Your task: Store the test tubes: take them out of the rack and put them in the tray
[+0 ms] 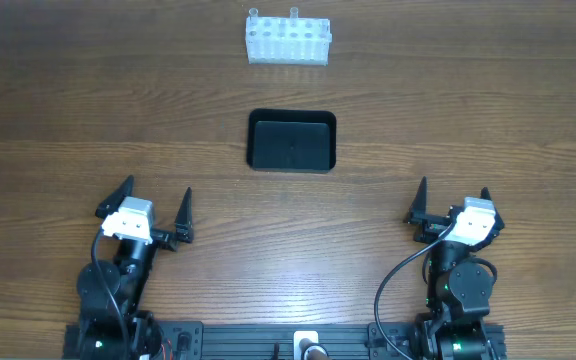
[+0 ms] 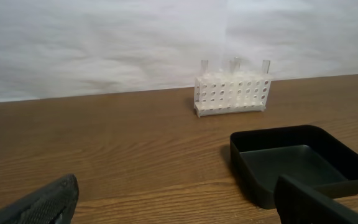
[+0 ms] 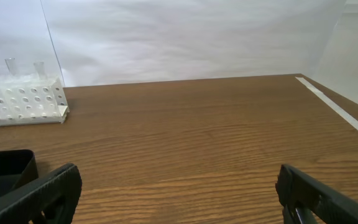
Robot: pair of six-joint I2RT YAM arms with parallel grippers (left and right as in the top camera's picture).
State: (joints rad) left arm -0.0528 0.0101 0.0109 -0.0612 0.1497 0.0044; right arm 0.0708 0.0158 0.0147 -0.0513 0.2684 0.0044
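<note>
The left arm (image 1: pixel 116 278) and right arm (image 1: pixel 460 282) are built of black, rounded joint housings, mounted on a black base bar (image 1: pixel 238 338). Each wrist is topped by a white boxy block (image 1: pixel 130 216). The left gripper (image 1: pixel 159 186) and right gripper (image 1: pixel 455 186) each end in two black fingers (image 2: pixel 45 204) that taper to points and are finely textured. A thin black cable (image 1: pixel 388 285) is looped beside each arm.
</note>
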